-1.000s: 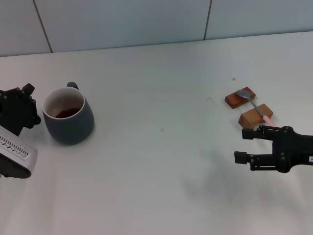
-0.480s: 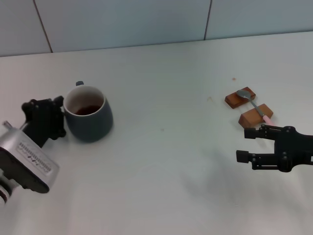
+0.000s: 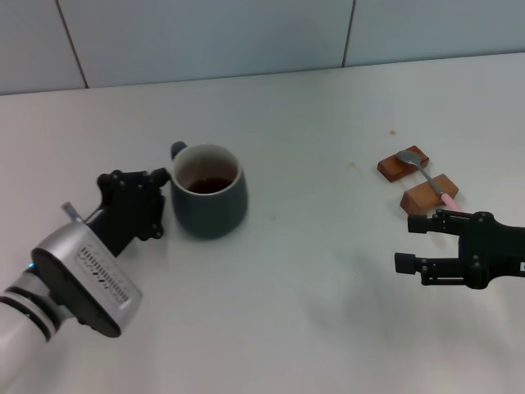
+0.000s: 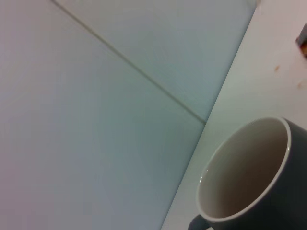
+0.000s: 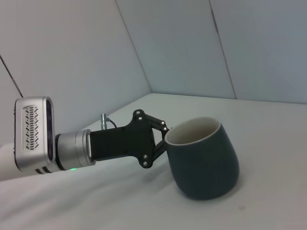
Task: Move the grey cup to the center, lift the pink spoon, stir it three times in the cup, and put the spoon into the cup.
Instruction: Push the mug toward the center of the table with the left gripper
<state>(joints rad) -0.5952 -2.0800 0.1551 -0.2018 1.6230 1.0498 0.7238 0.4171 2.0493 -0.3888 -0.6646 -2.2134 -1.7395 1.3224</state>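
Observation:
The grey cup (image 3: 210, 207) stands left of the table's middle, with dark liquid at its bottom and its handle pointing to the back left. My left gripper (image 3: 162, 203) is shut and pushing against the cup's left side by the rim. The right wrist view shows the left gripper's fingers (image 5: 152, 125) meeting at the cup (image 5: 206, 160). The left wrist view shows the cup's white inside (image 4: 249, 177). The pink spoon (image 3: 428, 177) lies across two brown blocks at the right. My right gripper (image 3: 408, 244) is open and empty, just in front of the nearer block.
The two brown blocks (image 3: 402, 167) (image 3: 428, 194) lie side by side at the right under the spoon. A tiled wall (image 3: 246, 33) runs along the table's far edge. Bare white tabletop (image 3: 320, 213) lies between the cup and the blocks.
My left gripper has moved right toward the middle of the table, taking the grey cup with it. The right gripper and the spoon have not moved.

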